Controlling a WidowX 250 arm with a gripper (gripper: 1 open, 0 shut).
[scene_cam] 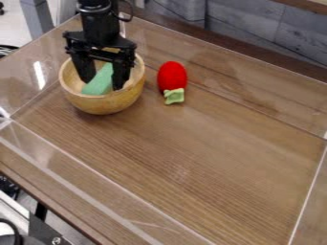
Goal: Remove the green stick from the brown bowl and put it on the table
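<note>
The green stick (98, 82) lies inside the brown bowl (102, 100), leaning against the bowl's pale inner wall with one end lower toward the bottom and the other up near the far rim. Only part of the stick shows, because the claw (101, 75) hangs directly over it.

The claw points straight down into the bowl with its two black fingers (80, 69) spread wide apart, one on either side of the stick's upper part. The fingers reach down past the bowl's rim. Whether either finger touches the stick cannot be told from this view; the stick sits between them and is not pinched. The claw holds nothing.

The bowl stands on the bench (192, 144), in the far left part of it, close to the low clear acrylic wall (38, 59) that runs along the left edge. The bench top is brown wood-grain, and clear walls line its edges all around.

Just to the right of the bowl, apart from it, a red toy strawberry (171, 77) lies on the bench with its small green leaf (175, 96) toward the camera.
</note>
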